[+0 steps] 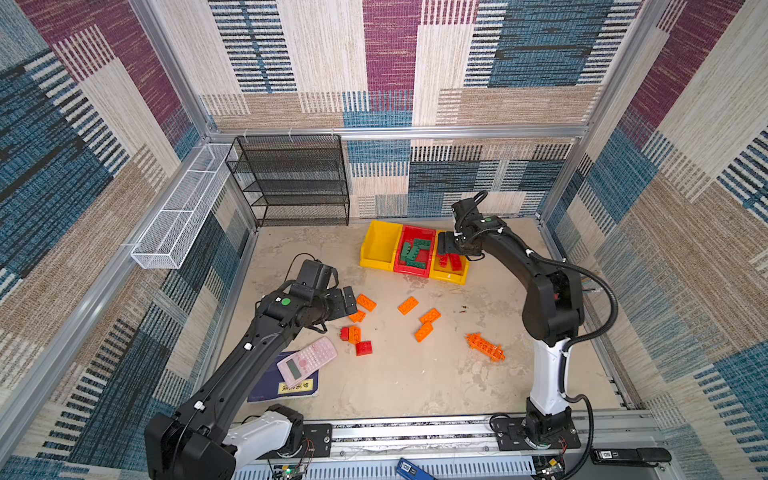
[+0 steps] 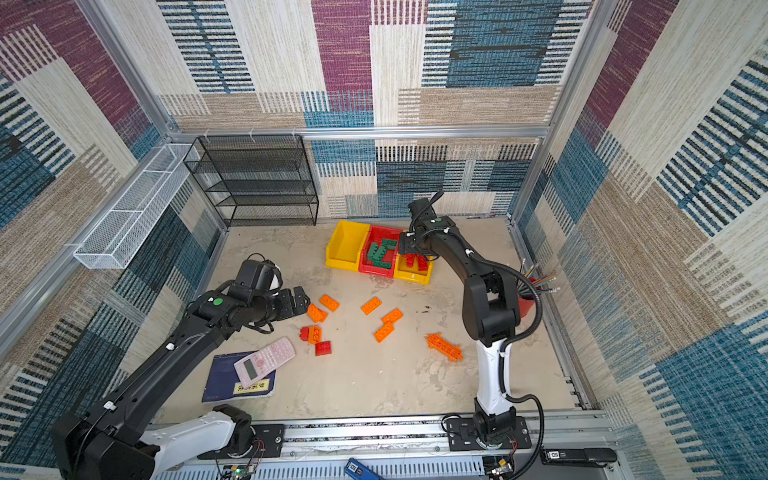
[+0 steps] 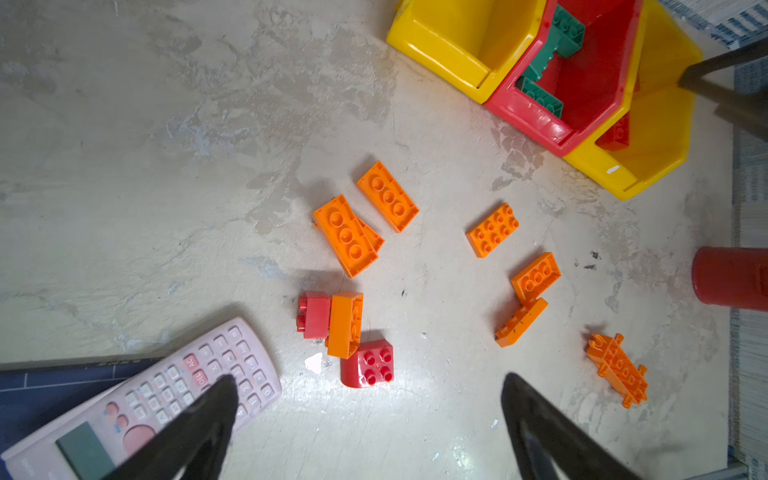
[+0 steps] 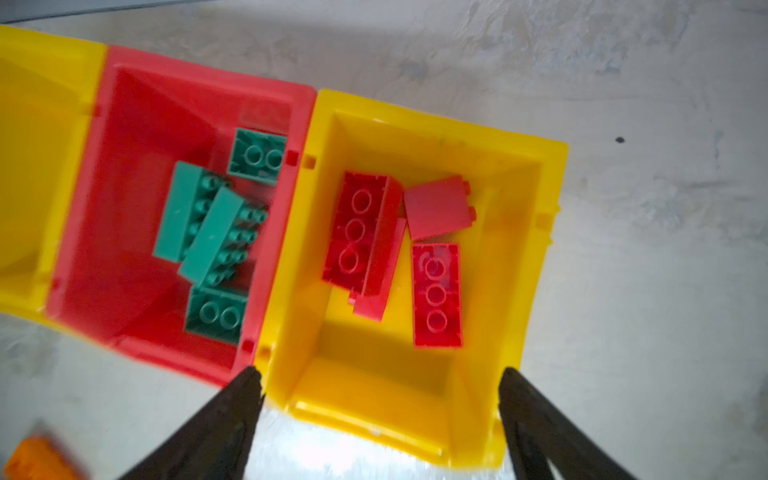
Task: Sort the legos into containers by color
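Pink calculator (image 1: 306, 360) is being carried on a notebook (image 1: 265, 385) nearest. Orange legos (image 1: 408, 305) and two red legos (image 1: 363, 348) are being left loose on the mottled beige counter (image 1: 395, 386), left claw (image 1: 350, 300) being held apart, empty, beside them. Farther, right claw (image 4: 378, 374) is being held apart over the yellow bin (image 4: 532, 249) of sorted red bricks (image 4: 436, 295); patchwork walls (image 1: 390, 62) behind.
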Tool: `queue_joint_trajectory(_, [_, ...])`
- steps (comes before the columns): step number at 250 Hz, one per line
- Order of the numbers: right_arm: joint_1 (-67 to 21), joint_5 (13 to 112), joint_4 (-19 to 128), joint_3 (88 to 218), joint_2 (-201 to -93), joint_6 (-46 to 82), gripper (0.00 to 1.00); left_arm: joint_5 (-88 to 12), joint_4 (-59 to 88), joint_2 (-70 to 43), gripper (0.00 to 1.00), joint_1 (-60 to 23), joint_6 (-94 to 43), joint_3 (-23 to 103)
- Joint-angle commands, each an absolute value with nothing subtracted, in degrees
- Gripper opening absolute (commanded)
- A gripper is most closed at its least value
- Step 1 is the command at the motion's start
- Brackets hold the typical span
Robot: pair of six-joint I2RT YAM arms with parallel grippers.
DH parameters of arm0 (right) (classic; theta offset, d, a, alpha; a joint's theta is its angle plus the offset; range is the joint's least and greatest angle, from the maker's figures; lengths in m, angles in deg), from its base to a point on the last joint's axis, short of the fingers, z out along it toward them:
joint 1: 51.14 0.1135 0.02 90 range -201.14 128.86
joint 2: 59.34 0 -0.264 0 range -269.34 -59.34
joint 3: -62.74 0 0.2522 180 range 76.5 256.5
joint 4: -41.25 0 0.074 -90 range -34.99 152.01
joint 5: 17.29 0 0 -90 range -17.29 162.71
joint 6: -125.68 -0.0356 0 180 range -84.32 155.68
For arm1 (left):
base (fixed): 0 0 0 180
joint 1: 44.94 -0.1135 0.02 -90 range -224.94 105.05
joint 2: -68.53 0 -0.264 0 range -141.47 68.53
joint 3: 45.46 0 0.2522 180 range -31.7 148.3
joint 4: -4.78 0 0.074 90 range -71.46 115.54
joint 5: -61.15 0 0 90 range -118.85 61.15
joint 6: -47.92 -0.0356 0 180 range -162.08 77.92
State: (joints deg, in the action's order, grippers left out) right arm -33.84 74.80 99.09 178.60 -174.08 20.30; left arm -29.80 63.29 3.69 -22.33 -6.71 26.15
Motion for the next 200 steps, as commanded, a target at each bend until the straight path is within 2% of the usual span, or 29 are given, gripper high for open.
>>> queue_joint_trajectory(1, [-33.7, 70.1, 96.9, 174.4, -169.4, 20.1, 1.0, -32.6, 61.9, 5.8, 0.99, -22.4, -1.4, 22.2])
queue_joint_trajectory(24, [-33.1, 67.8, 97.9, 170.2, -166.3, 20.7, 1.0, -34.0, 59.8, 7.8, 1.0, -22.3, 1.1, 17.8])
queue_joint_trajectory(59, [-31.3, 66.3, 97.8, 163.1, -160.8, 21.1, 1.0, -33.6, 58.7, 8.9, 0.95, -22.3, 1.6, 13.6])
queue_joint_trajectory(104, [-30.7, 64.0, 97.2, 156.4, -155.4, 19.4, 1.0, -34.3, 58.6, 6.5, 0.82, -22.1, 0.2, 12.9])
queue_joint_trajectory(133, [-30.7, 63.8, 96.8, 153.7, -152.9, 19.0, 1.0, -37.3, 54.9, 4.4, 0.77, -22.1, 1.5, 12.4])
queue_joint_trajectory(200, [-30.7, 66.0, 97.6, 151.1, -149.0, 19.1, 1.0, -39.3, 48.2, -2.6, 0.76, -18.9, 3.8, 13.0])
